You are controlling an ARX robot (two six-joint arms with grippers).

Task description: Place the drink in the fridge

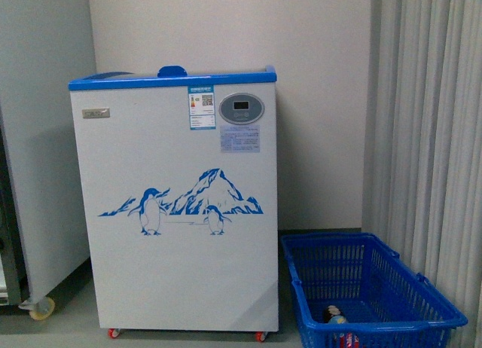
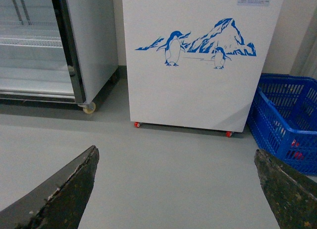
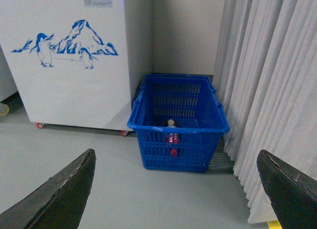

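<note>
The fridge (image 1: 181,205) is a white chest cooler with a blue rim, penguin-and-mountain drawing and small red wheels; it also shows in the left wrist view (image 2: 198,65) and the right wrist view (image 3: 69,60). The drink (image 3: 172,135), a bottle with a red label, lies in the blue basket (image 3: 178,149) to the fridge's right; the drink (image 1: 337,318) shows in the front view too. My left gripper (image 2: 176,189) is open above bare floor, well short of the fridge. My right gripper (image 3: 176,189) is open, well short of the basket. Neither arm shows in the front view.
A tall grey cabinet (image 2: 84,40) with white wire shelves and a caster wheel stands left of the fridge. Pale curtains (image 3: 267,90) hang right of the blue basket (image 1: 369,288). A wall runs behind. Grey floor (image 2: 163,159) lies between me and the fridge.
</note>
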